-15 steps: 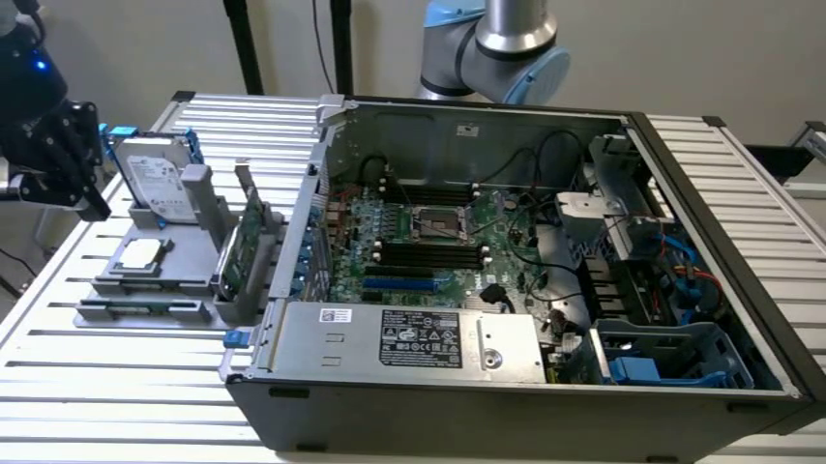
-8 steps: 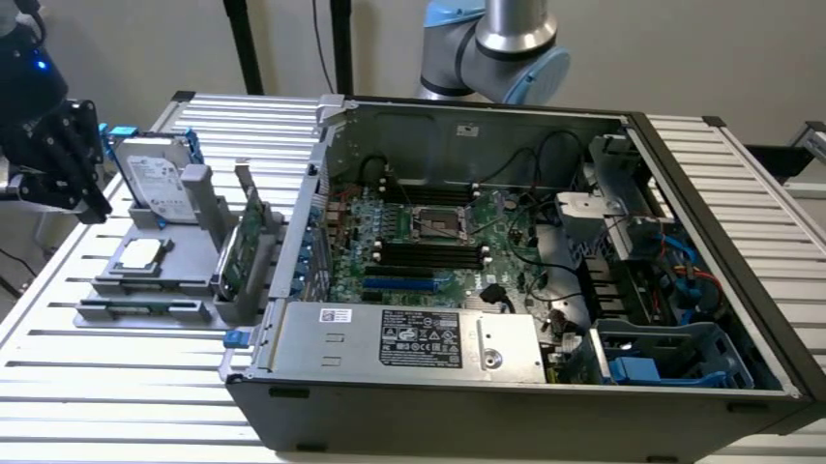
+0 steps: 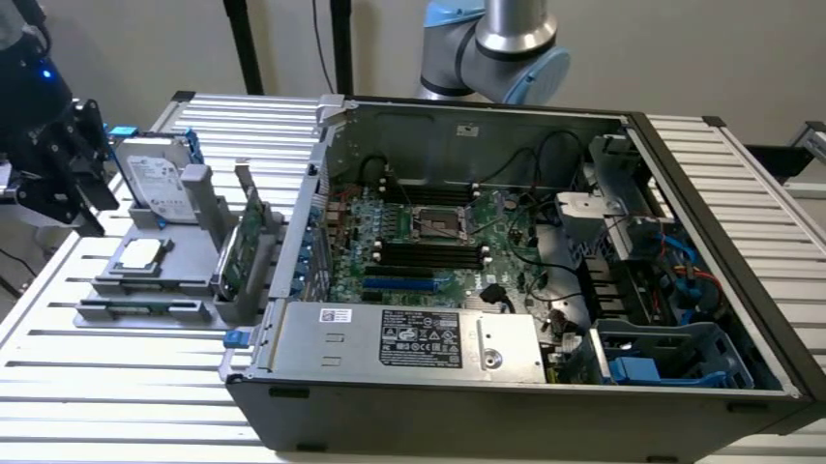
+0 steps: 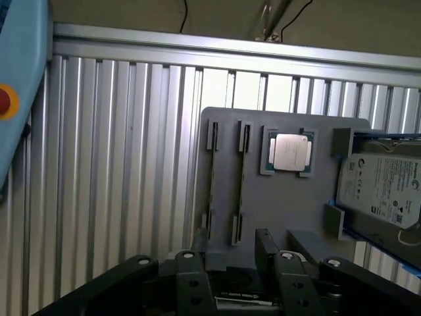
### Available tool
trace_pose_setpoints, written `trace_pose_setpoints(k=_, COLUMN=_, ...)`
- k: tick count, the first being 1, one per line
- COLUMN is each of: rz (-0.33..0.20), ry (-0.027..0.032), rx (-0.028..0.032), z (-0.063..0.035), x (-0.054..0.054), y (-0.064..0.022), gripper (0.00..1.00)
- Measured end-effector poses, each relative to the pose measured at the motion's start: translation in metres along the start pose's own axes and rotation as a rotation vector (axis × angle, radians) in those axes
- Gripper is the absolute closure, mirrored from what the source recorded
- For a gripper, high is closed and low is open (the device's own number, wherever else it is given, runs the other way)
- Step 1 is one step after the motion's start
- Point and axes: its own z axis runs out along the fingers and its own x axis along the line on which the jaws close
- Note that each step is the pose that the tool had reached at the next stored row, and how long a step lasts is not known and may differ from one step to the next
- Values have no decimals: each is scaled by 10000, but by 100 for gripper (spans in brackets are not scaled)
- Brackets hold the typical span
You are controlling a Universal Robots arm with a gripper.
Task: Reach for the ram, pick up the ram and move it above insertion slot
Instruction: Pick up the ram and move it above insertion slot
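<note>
Ram (image 4: pixel 241 187): long, thin, dark green stick, set on edge in a narrow slot of the holder (image 4: pixel 283 210), just ahead of the hand (image 4: pixel 230 253). Its near end is close to the fingertips. A parallel slot beside it also shows a thin dark strip; can't tell what that is.

Hand: black, blocky fingers (image 4: pixel 191 276) with round screw heads, spread apart and gripping nothing.

Holder: flat matte gray plate with raised blocks and slot posts. CPU (image 4: pixel 291 153) sits in a square recess a bit farther from the hand than the ram; it is square with a shiny metal lid. Hard drive (image 4: pixel 381 191) is off to the hand's side, silvery with a white label, on blue rails.

Table (image 4: pixel 118 164): ribbed aluminium slats with a dull shine.

Exterior view: green card (image 3: pixel 239 251) stands upright at the holder's edge. Open dark metal PC case (image 3: pixel 516 406) with a green motherboard (image 3: pixel 439 242) lies beyond it, well apart from the hand.
</note>
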Motion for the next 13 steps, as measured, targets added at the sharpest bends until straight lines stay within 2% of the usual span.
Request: trace_pose_setpoints(k=13, rz=461, ry=1, rx=14, z=235, x=6, y=5, gripper=58)
